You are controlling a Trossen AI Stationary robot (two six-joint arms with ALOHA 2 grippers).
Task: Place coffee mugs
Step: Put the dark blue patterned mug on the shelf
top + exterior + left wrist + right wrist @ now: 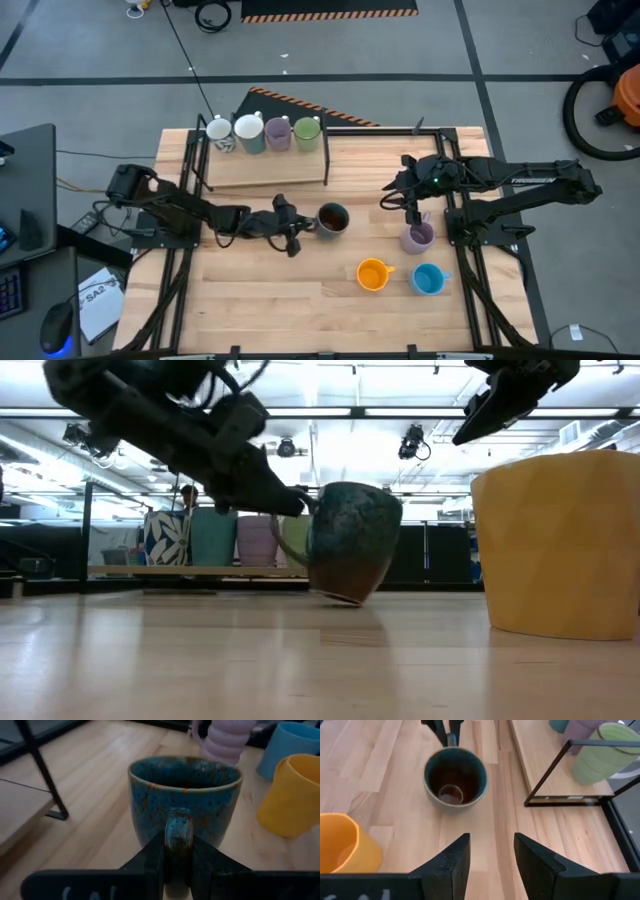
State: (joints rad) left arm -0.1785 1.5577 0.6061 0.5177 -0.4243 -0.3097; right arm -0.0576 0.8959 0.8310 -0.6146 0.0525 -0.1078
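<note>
Pinched between my left gripper's (177,862) fingers is the teal-blue mug's (185,795) handle; my right gripper (490,857) is hovering open, empty.

The left arm reaches in low from the left edge toward the middle of the bench, its left end effector (178,851) closed with both fingers pinching the handle of the teal-blue mug (184,800), which it holds tilted with one edge of its base lifted. The right arm stretches in from the right side, elbow bent, and its right end effector (491,851) hangs above the bench with fingers parted and nothing between them.
</note>
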